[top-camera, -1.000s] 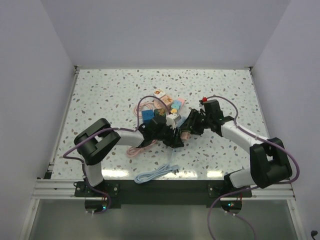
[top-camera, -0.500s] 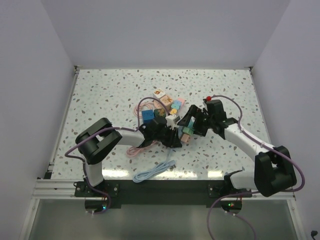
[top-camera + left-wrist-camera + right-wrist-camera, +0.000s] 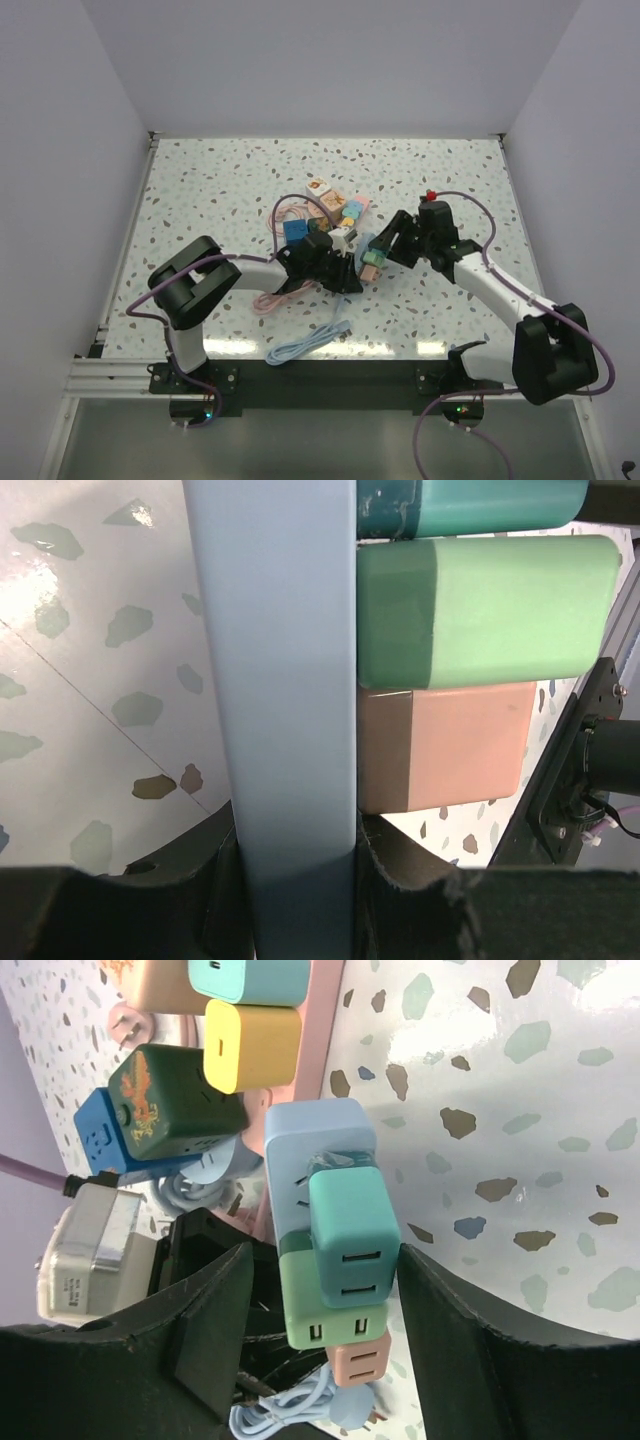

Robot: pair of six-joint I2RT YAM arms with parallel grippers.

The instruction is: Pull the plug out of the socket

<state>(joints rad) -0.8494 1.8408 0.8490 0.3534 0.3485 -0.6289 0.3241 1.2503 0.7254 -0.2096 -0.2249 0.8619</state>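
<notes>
A light blue power strip (image 3: 290, 680) carries a teal plug (image 3: 352, 1225), a green plug (image 3: 320, 1315) and a salmon plug (image 3: 360, 1360) side by side. My left gripper (image 3: 295, 850) is shut on the strip's body, its fingers on both sides; in the top view it (image 3: 335, 270) sits just left of the plugs (image 3: 371, 262). My right gripper (image 3: 325, 1260) is open, its fingers on either side of the teal and green plugs; the right finger is close against the teal plug and a gap shows on the left. In the top view it (image 3: 392, 243) is just right of the strip.
A pink power strip (image 3: 318, 1020) with yellow (image 3: 252, 1045) and teal plugs lies just behind. A blue cube adapter (image 3: 296, 230) and a dark green one (image 3: 175, 1100) crowd the left. A light blue cable (image 3: 310, 345) and a pink cable (image 3: 275, 298) lie near the front.
My right gripper has drawn slightly back to the right, away from the strip, and the plugs now show between the two grippers. The left gripper has kept its hold in place.
</notes>
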